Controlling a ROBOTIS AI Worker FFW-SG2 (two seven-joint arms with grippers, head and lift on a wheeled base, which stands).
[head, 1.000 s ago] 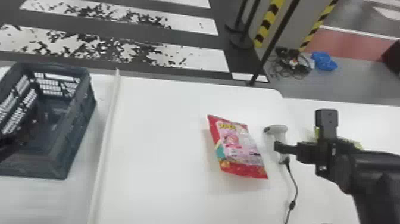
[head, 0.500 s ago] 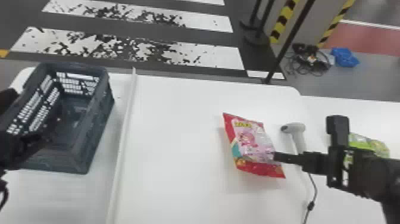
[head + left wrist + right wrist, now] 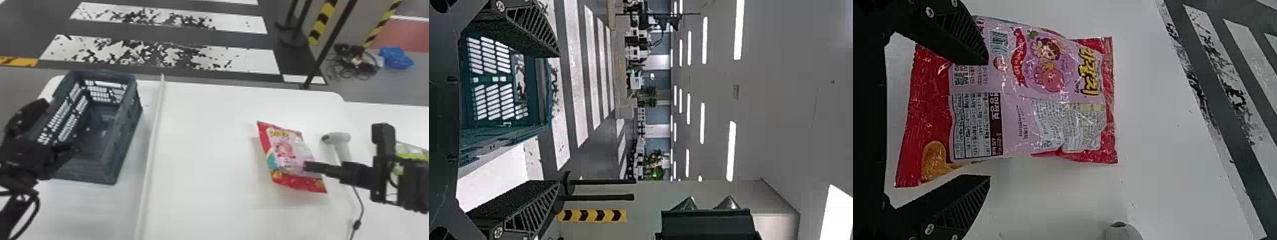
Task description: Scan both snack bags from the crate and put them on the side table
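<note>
Right gripper [image 3: 344, 150]: fingers parted, released, nothing held. One finger [image 3: 960, 37] overlies the bag [image 3: 287, 153]; contact cannot be told. The other finger [image 3: 955, 205] is off to the bag's side. Bag is red and pink, flat on the white table [image 3: 210, 153], reaching ahead of my gripper. Scanner [image 3: 341, 140]: just beside the bag, near my gripper; its cable [image 3: 360, 204] runs back toward me. Green bag [image 3: 411, 156]: to the gripper's right, on the side table [image 3: 360, 111], part hidden by my arm. White rail [image 3: 154, 127]: well left of that gripper, past the bag. Crate [image 3: 127, 143]: farther left, beyond the rail. Left gripper [image 3: 62, 124]: at the crate, fingers apart, empty. Ahead of both, past the tables: striped floor [image 3: 255, 60], black posts, blue bundle [image 3: 395, 57].
</note>
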